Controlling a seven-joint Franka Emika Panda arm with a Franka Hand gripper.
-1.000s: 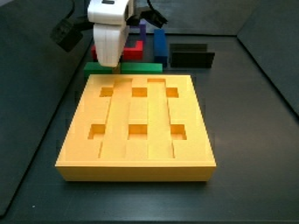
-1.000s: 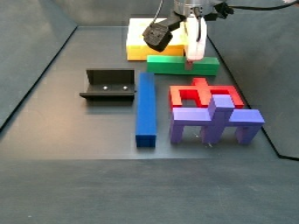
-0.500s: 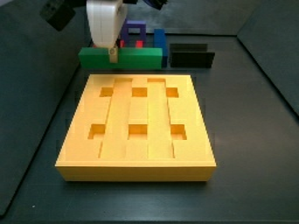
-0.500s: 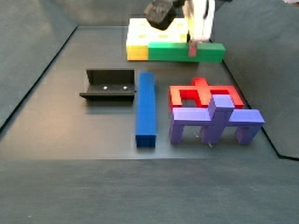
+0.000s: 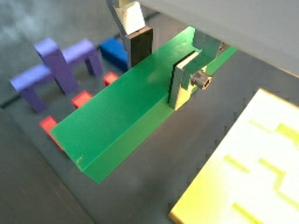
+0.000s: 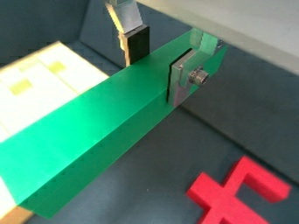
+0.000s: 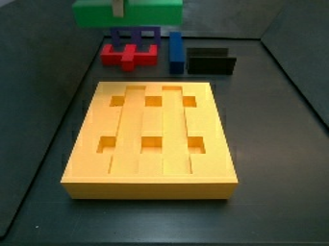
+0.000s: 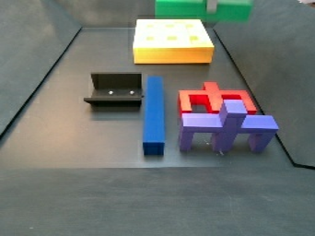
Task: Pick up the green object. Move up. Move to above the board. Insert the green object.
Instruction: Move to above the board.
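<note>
My gripper (image 5: 163, 66) is shut on the green object (image 5: 122, 118), a long flat green bar gripped across its width near its middle; both wrist views show the dark pads (image 6: 136, 51) pressed on its sides. The bar (image 6: 100, 136) hangs in the air, well above the floor. In both side views only part of it (image 7: 126, 12) shows at the upper edge, with a sliver of finger (image 8: 211, 5) over it. The yellow board (image 7: 152, 135) with its square holes lies flat on the floor, beside and below the bar (image 8: 197, 7).
A long blue bar (image 8: 153, 112) lies beside the black fixture (image 8: 114, 89). A red block (image 8: 212, 97) and a purple block (image 8: 227, 124) sit next to them. The dark walls of the enclosure rise around the floor.
The gripper has risen with the green bar, from the floor behind the board up to the top edge of both side views. Nothing else moved.
</note>
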